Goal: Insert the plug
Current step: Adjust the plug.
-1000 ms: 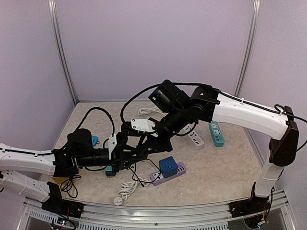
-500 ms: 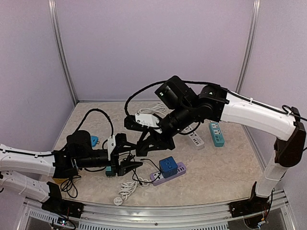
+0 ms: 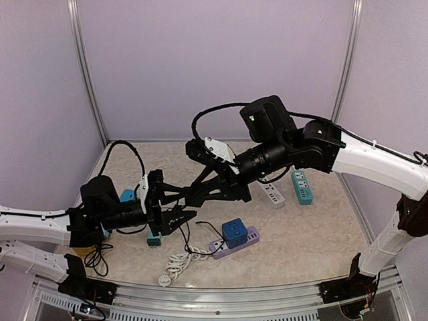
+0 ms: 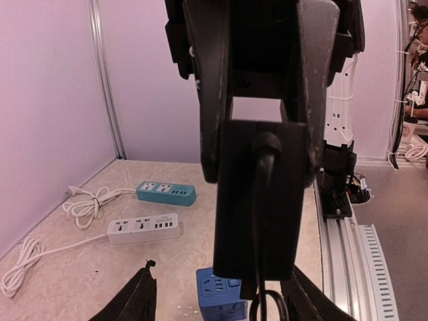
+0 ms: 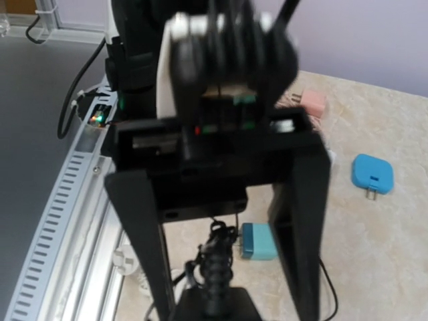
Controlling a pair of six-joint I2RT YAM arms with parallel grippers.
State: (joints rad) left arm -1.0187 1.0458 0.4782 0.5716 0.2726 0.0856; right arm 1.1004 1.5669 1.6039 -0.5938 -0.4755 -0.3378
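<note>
**Plug (image 4: 257,200) held aloft, socket waiting below**

Over the table (image 3: 314,234), the right arm reaches in from 3 o'clock. Its right gripper (image 3: 195,196) is clamped narrow on the black plug, whose long axis runs in line with the fingers, with the cable trailing from the end that faces the left arm. The left gripper (image 3: 175,215) sits just beside the plug at 7 o'clock, jaws spread wide and holding nothing. The purple strip (image 3: 251,236) and the blue cube socket (image 3: 234,231) on it lie at 5 o'clock of the plug, so the insertion probably falls to the right arm.
</note>
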